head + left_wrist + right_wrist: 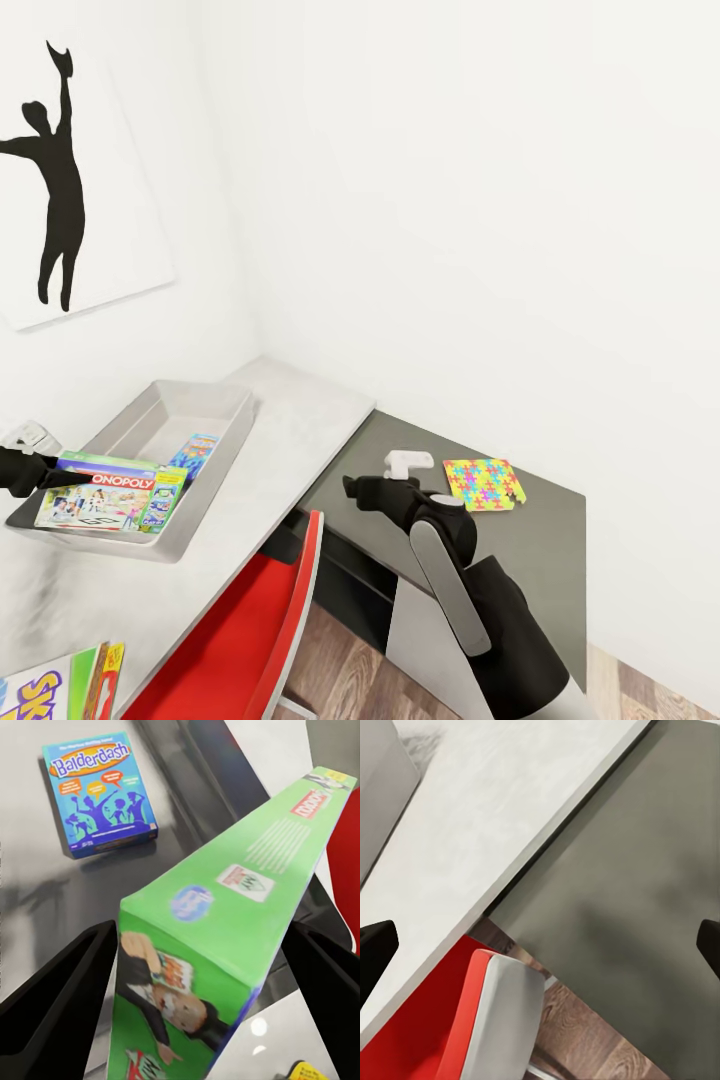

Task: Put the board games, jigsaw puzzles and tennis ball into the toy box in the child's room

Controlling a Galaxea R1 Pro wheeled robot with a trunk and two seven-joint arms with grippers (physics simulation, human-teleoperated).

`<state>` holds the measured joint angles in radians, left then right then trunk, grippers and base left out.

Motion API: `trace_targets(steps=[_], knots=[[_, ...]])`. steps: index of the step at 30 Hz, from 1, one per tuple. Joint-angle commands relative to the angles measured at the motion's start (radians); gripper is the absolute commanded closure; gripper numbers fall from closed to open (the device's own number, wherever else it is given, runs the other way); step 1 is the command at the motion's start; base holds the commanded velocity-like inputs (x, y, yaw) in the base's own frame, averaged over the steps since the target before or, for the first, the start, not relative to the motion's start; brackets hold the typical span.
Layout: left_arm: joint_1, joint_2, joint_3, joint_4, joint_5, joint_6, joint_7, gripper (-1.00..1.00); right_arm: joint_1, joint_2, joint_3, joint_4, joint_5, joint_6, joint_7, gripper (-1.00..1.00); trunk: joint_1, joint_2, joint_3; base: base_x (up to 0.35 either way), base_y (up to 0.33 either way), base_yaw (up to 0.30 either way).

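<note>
My left gripper [50, 474] is shut on the green-edged Monopoly board game [110, 495], holding it over the near end of the pale grey toy box [215, 400]. In the left wrist view the carton [217, 915] sits between the black fingers [52, 997], above the blue Balderdash board game [99, 795] lying flat in the box. A Skip-Bo board game [50, 690] lies on the table [300, 420] at the near left. One jigsaw puzzle [483, 484] rests on the dark shelf section. My right gripper [352, 488] hovers open and empty. The tennis ball and bed are out of view.
A red-and-white swivel chair [250, 640] stands close under the desk edge, below my right gripper [540, 949]. A small white fitting on my right gripper shows near the puzzle. Walls close in behind and to the left, with a silhouette print [60, 180].
</note>
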<state>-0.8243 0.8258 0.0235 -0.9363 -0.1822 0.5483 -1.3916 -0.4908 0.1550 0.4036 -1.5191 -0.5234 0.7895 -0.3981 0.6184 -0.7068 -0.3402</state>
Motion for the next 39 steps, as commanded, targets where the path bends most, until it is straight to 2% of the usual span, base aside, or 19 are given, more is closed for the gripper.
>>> trace_targets(steps=[1,10,11,39], knots=[[-0.001,-0.001,0.002,-0.001,-0.008,0.010,-0.007,1.00,-0.001,0.000,0.001,-0.001,-0.010,0.002,-0.010,-1.00,0.000,-0.001,-0.001,0.000,0.000,0.000],[-0.001,-0.001,0.002,-0.001,-0.008,0.010,-0.007,1.00,0.000,0.000,0.000,-0.001,-0.010,0.001,-0.010,-1.00,0.000,-0.001,-0.001,0.000,0.000,0.000],[-0.001,-0.001,0.002,-0.001,-0.008,0.010,-0.007,-1.00,0.000,0.000,0.000,-0.001,-0.010,0.000,-0.010,-1.00,0.000,-0.001,-0.001,0.000,0.000,0.000],[-0.001,-0.002,0.000,-0.001,-0.008,0.010,0.020,-1.00,0.000,0.000,0.000,-0.001,-0.010,0.000,-0.010,-1.00,0.000,-0.001,-0.001,0.000,0.000,0.000]])
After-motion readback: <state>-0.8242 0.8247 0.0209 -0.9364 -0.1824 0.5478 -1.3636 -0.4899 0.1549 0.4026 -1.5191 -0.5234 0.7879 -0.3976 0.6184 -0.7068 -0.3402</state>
